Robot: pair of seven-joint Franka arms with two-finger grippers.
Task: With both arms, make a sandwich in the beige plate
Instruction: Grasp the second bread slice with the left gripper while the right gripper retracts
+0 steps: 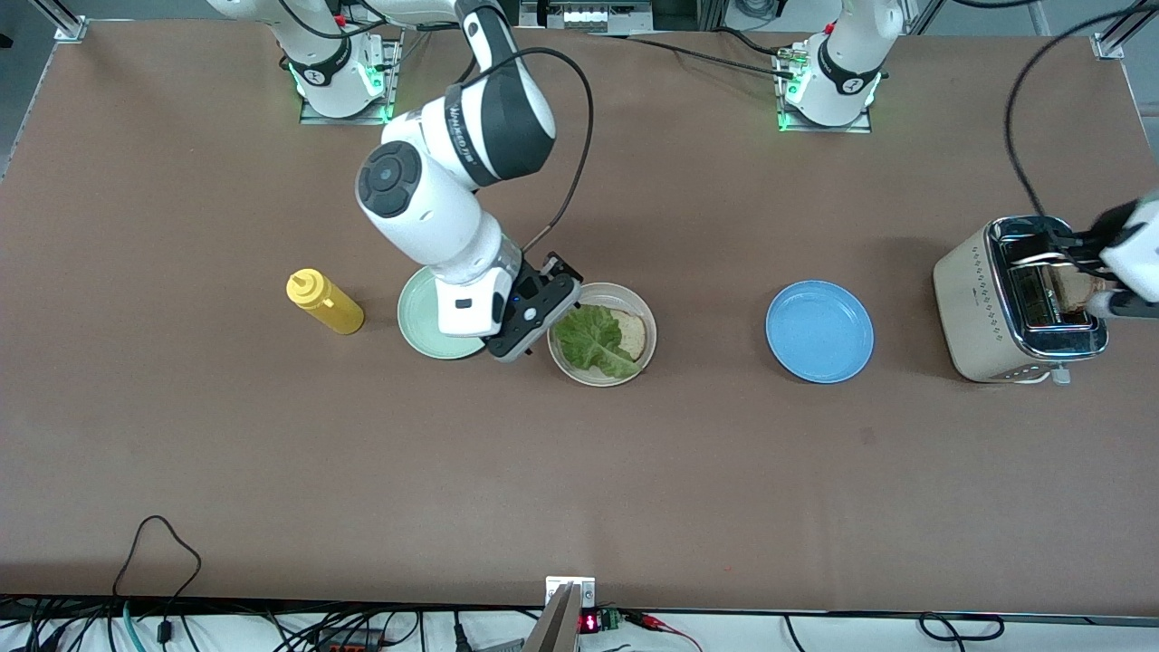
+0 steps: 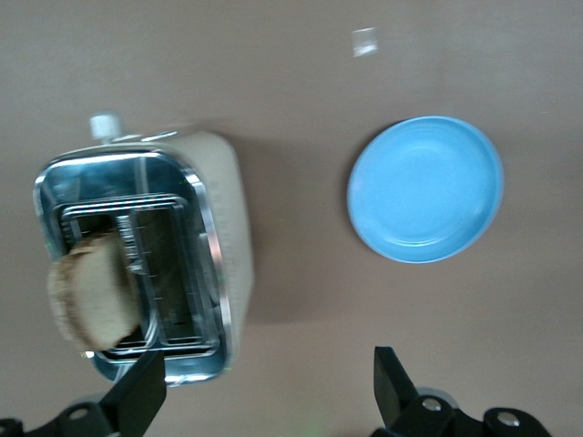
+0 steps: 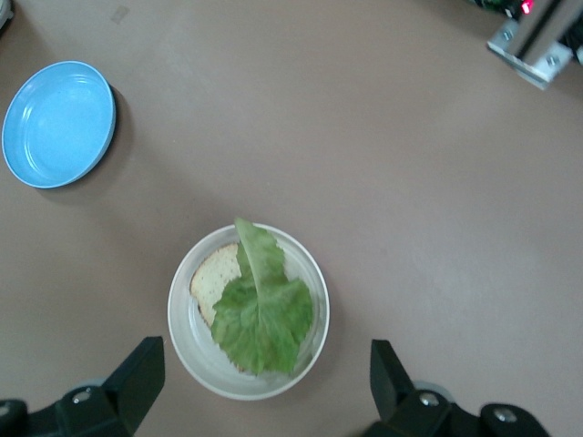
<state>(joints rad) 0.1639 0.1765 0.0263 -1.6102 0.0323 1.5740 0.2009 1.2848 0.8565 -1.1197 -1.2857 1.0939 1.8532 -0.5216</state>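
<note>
- Beige plate [image 1: 601, 297] on the surface holds one bread slice [image 1: 631, 333] with the lettuce leaf [image 1: 593, 340] on top, directly under the right claw [image 3: 260, 382].
- Right claw spread, holding nothing.
- Left claw [image 2: 269, 387] spread over the toaster [image 1: 982, 308]; second slice [image 2: 91, 299] stands in its slot.
- Blue plate [image 1: 819, 330] sits between the two claws.

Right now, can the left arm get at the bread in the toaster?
Probably yes. The left gripper hangs over the toaster with fingers open, and the bread slice sticks up out of its slot with nothing covering it. The right gripper is over the beige plate, well clear.
</note>
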